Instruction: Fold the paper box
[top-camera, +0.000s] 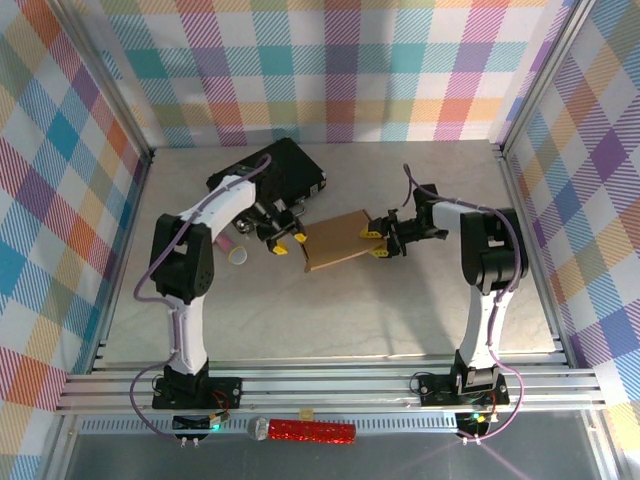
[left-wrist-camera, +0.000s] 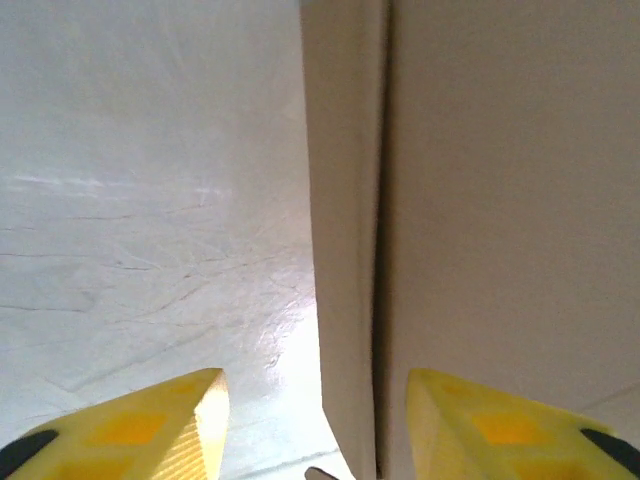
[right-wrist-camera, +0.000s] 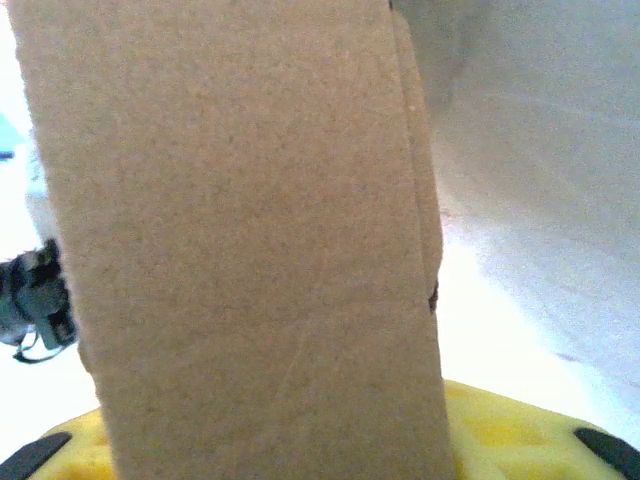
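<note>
The paper box (top-camera: 338, 240) is plain brown cardboard, folded flat-sided, and lies slanted mid-table. My left gripper (top-camera: 290, 240) is at its left end. In the left wrist view the yellow fingers (left-wrist-camera: 160, 420) stand apart, and the left gripper (left-wrist-camera: 315, 400) is open, with the paper box's edge (left-wrist-camera: 345, 250) running up between them. My right gripper (top-camera: 378, 245) is at the box's right end. In the right wrist view the paper box (right-wrist-camera: 240, 250) spans the gap between the yellow fingers (right-wrist-camera: 510, 435), and the right gripper (right-wrist-camera: 290, 440) is closing on it.
A black case (top-camera: 270, 175) lies just behind the left gripper. Two small pale round items (top-camera: 236, 252) sit left of the box. A red glittery tube (top-camera: 310, 431) rests on the front rail. Checkered walls ring the table.
</note>
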